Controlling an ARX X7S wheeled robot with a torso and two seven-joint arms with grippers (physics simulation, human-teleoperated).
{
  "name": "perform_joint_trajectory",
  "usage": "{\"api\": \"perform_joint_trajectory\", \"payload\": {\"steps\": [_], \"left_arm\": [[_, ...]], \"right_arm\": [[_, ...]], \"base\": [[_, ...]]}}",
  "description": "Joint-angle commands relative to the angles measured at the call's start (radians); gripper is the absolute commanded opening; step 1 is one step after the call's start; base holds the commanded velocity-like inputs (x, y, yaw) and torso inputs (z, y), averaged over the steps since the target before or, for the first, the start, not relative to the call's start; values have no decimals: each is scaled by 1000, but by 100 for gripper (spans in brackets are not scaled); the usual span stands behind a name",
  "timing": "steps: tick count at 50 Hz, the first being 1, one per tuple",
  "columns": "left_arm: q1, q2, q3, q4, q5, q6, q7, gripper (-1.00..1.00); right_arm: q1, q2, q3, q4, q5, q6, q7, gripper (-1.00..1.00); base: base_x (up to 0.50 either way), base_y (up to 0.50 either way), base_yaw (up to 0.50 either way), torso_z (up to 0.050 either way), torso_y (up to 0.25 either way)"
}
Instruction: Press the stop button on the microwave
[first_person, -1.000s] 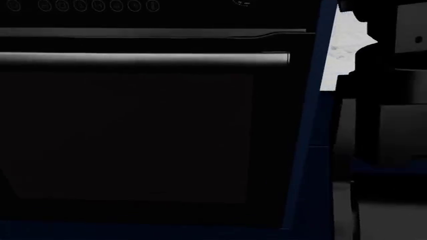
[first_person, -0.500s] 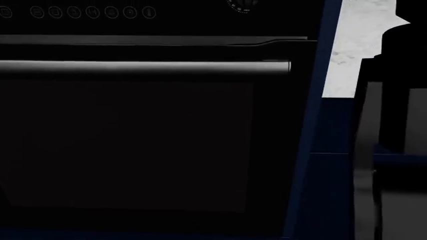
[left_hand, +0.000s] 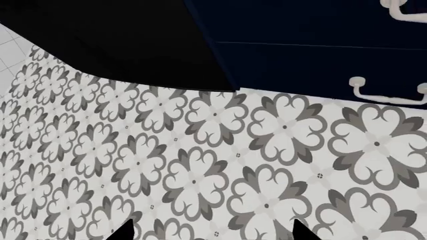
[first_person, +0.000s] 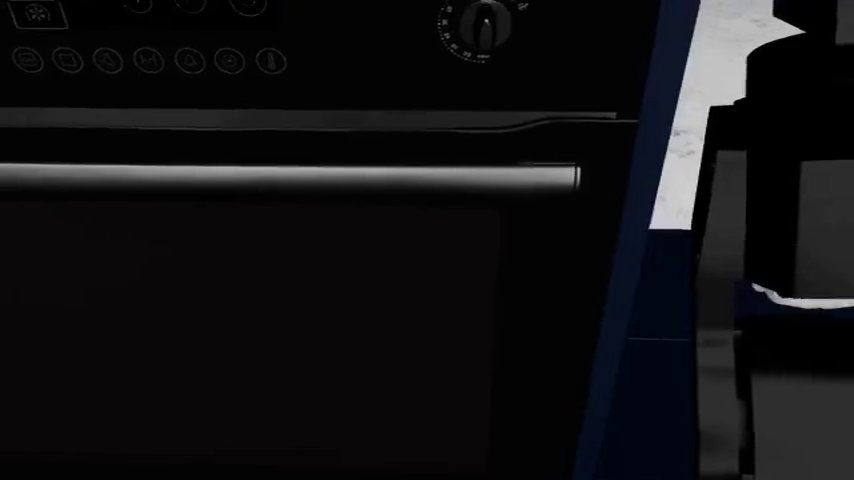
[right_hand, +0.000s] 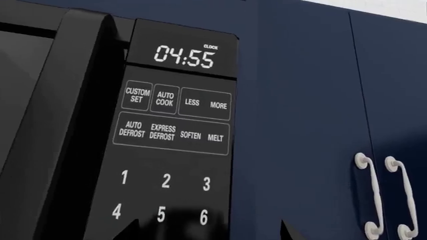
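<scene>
The microwave's black control panel (right_hand: 177, 135) stands left of centre in the right wrist view. Its display (right_hand: 185, 55) reads 04:55, with preset buttons below and number keys 1 to 6 (right_hand: 165, 181). No stop button shows; the panel runs out of view below the 4-5-6 row. My right gripper (right_hand: 207, 234) is open and empty, close in front of the keypad, with only its dark fingertips (right_hand: 128, 231) showing. My left gripper (left_hand: 210, 234) is open and empty, pointing down at the patterned floor (left_hand: 200, 165). Neither gripper shows clearly in the head view.
A black oven front fills the head view, with its bar handle (first_person: 287, 178) and a knob (first_person: 483, 25). A navy cabinet edge (first_person: 627, 300) and a marble countertop (first_person: 701, 100) lie to its right. Navy doors with white handles (right_hand: 370, 195) flank the microwave. Navy drawers (left_hand: 387, 95) stand above the floor.
The head view has risen: the oven handle and icon row have slid down the picture and the knob has come into view at the top.
</scene>
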Motion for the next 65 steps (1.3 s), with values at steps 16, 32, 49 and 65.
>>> {"api": "perform_joint_trajectory", "payload": {"steps": [16,32,49,65], "left_arm": [[-4,1,2,0,0,0,0,100],[-4,1,2,0,0,0,0,100],[-4,1,2,0,0,0,0,100],[-4,1,2,0,0,0,0,100]], "right_arm": [[-12,16,22,-75,30,-15,18,100],[-34,20,1,-85,35,-35,6,100],[-61,30,-2,-193,63,92,26,100],[-120,49,10,-478,114,369,93,100]], "base": [[0,0,0,0,0],[130,-16,0,0,0],[0,0,0,0,0],[0,0,0,0,0]]}}
